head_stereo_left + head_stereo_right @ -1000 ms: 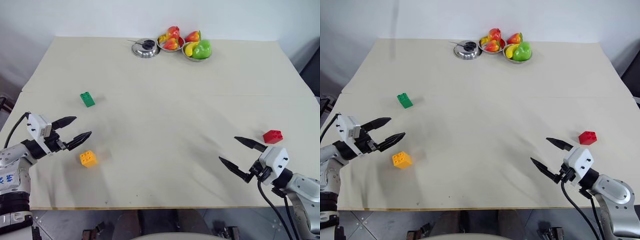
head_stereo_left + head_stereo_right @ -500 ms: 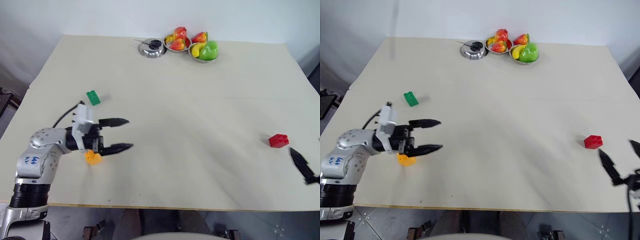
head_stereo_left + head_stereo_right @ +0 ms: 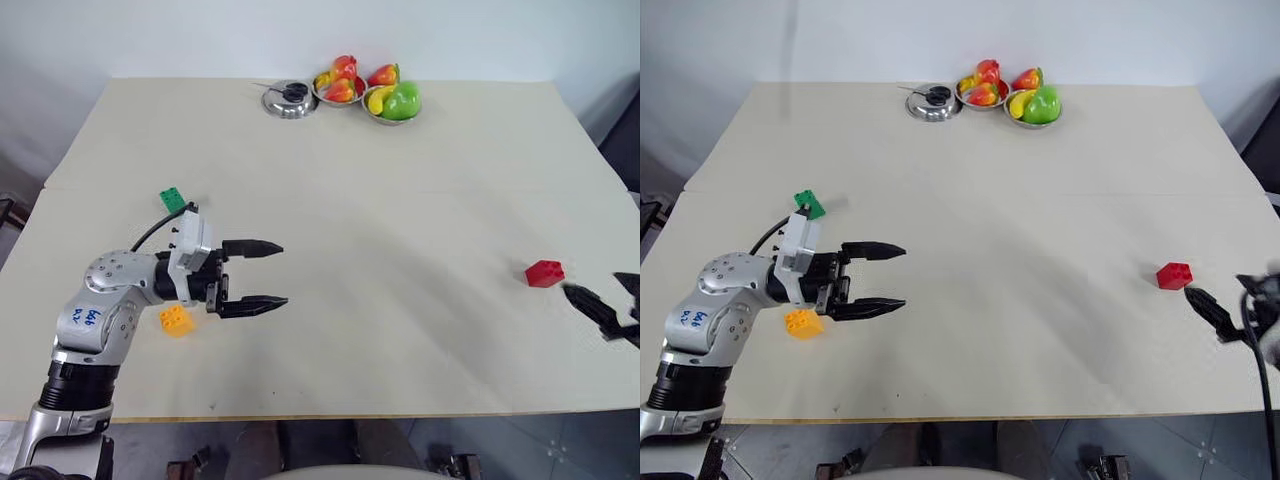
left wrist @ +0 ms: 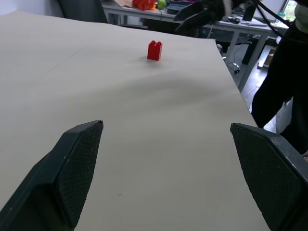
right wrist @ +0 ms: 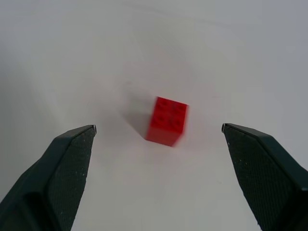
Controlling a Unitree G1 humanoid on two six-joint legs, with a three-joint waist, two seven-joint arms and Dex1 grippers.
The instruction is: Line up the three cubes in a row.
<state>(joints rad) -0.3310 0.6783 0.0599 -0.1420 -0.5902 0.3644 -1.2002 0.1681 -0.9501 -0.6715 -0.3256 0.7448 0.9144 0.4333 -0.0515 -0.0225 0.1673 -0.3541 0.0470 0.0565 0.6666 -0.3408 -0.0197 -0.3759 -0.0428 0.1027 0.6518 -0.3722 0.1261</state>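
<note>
On the beige table nothing is lined up yet: the yellow cube and green cube lie far from the red cube, both grippers wide and empty.

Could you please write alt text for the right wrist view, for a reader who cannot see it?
A red cube with studs on top sits alone on the pale table, centred ahead of the open right gripper. Its two black fingers rise on either side, well apart and not touching the cube.
</note>
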